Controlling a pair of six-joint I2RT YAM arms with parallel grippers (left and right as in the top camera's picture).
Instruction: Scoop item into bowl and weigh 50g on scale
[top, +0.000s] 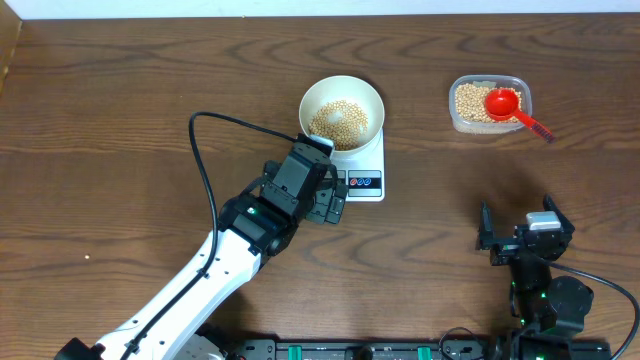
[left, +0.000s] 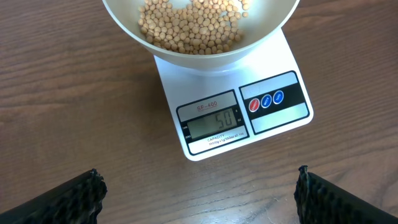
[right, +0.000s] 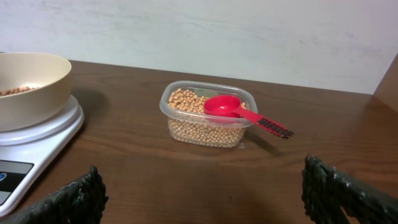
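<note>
Small round tan-yellow beans (left: 193, 28) sit in the round smooth white bowl (top: 372, 105), which rests on the far end of the small white rectangular digital scale (left: 186, 87), mid-table. Display looks like 50. Label above it reads SF-400; the line below starts "CAPACITY", rest too small to read. Left fingers (left: 74, 199) are spread wide and empty, hovering just near of the scale. Right fingers (right: 68, 199) are also apart and empty, near right. Risks: left arm clipping scale or bowl shifts the reading or spills beans; bowl overhangs the platform, so probably tippy. Red plastic scoop (right: 227, 107) lies in the clear plastic tub (right: 199, 134), far right, handle over the rim; a nudge could flip it onto the table (top: 120, 90).
</note>
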